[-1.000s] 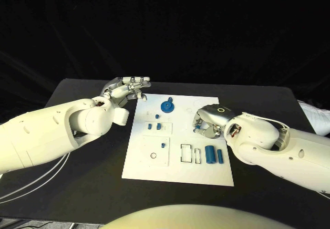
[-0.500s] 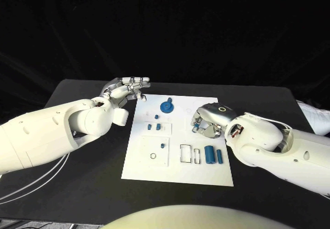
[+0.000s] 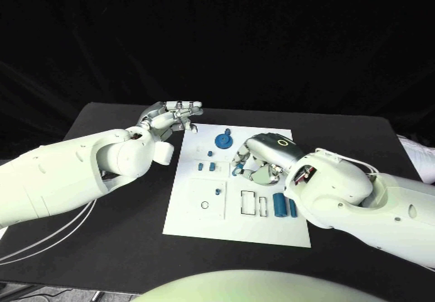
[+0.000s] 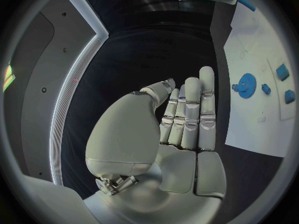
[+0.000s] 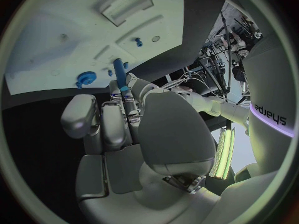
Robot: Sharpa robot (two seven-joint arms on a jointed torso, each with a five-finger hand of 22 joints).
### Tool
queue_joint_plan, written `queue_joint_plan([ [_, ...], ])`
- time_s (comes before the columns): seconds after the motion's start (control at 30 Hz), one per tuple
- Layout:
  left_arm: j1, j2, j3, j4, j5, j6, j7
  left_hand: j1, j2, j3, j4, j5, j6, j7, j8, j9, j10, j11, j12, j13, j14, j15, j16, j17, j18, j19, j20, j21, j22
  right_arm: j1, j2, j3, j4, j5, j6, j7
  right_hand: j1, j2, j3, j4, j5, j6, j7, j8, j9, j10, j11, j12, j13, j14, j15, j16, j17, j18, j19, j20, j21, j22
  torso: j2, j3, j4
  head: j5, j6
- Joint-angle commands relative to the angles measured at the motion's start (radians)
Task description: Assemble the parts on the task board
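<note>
The white task board [image 3: 237, 220] lies in the middle of the black table. On it are a blue gear [image 3: 223, 138], two small blue blocks [image 3: 205, 167], a small blue peg [image 3: 219, 190] and two blue cylinders [image 3: 283, 204]. My right hand [image 3: 261, 155] hovers over the board's middle and pinches a slim blue pin [image 5: 119, 73] at its fingertips; the gear [image 5: 86, 77] lies beyond them. My left hand [image 3: 172, 113] is raised off the board's far left corner, fingers straight and holding nothing [image 4: 187, 119]. The gear [image 4: 246, 85] is off to that hand's side.
Rectangular slots [image 3: 253, 202] and a ring mark [image 3: 203, 204] sit on the board's near half. Black table [image 3: 100, 245] surrounds the board on all sides. My bulky right forearm [image 3: 363, 201] covers the table right of the board.
My right hand has moved left and farther across the board with the blue pin, toward the gear. The left hand has stayed in place.
</note>
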Motion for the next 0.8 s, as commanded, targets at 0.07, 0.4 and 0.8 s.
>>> queue_joint_plan([
  [0.07, 0.0, 0.008, 0.001, 0.0, -0.002, 0.021, 0.003, -0.008, 0.001, -0.003, -0.001, 0.0, -0.007, 0.0, 0.005, -0.001, -0.004, 0.0, 0.004, -0.001, -0.006, 0.003, 0.004, -0.001, 0.018, -0.009, 0.0, -0.005, 0.001, -0.024, 0.053, -0.001, 0.001, 0.027, -0.012, 0.027, 0.022, 0.015, 0.025, -0.03, 0.004, -0.005, 0.003, -0.003, 0.001, 0.049, -0.046, -0.004, 0.023, 0.035, -0.007, 0.003, -0.002, -0.004, -0.003, -0.006, -0.001, -0.003, 0.001, 0.0007, 0.0016, 0.02, -0.009],
  [0.4, 0.0, 0.019, 0.001, -0.002, -0.002, 0.025, 0.002, -0.008, 0.004, -0.002, -0.002, 0.0, -0.008, -0.001, 0.007, 0.0, -0.005, 0.0, 0.006, -0.001, -0.007, 0.002, 0.004, -0.003, 0.019, -0.009, 0.001, -0.005, 0.001, -0.062, 0.153, -0.019, -0.053, 0.02, 0.009, 0.052, 0.024, 0.017, 0.032, -0.036, 0.006, -0.007, 0.004, -0.005, 0.002, 0.047, -0.045, -0.006, 0.024, 0.035, -0.006, 0.003, -0.002, -0.003, -0.004, -0.005, -0.001, -0.005, 0.001, -0.0016, 0.0003, 0.034, -0.016],
  [0.8, 0.0, 0.025, 0.001, -0.004, -0.002, 0.027, -0.001, -0.008, 0.004, -0.002, -0.002, 0.0, -0.008, -0.001, 0.007, 0.0, -0.005, 0.0, 0.006, -0.001, -0.007, 0.002, 0.004, -0.003, 0.019, -0.009, 0.001, -0.005, 0.001, -0.105, 0.203, -0.033, -0.123, -0.003, 0.035, 0.053, 0.024, 0.018, 0.036, -0.04, 0.007, -0.009, 0.005, -0.006, 0.002, 0.046, -0.044, -0.007, 0.025, 0.035, -0.006, 0.004, -0.002, -0.003, -0.005, -0.004, -0.002, -0.007, 0.0, 0.0, -0.0004, 0.034, -0.02],
])
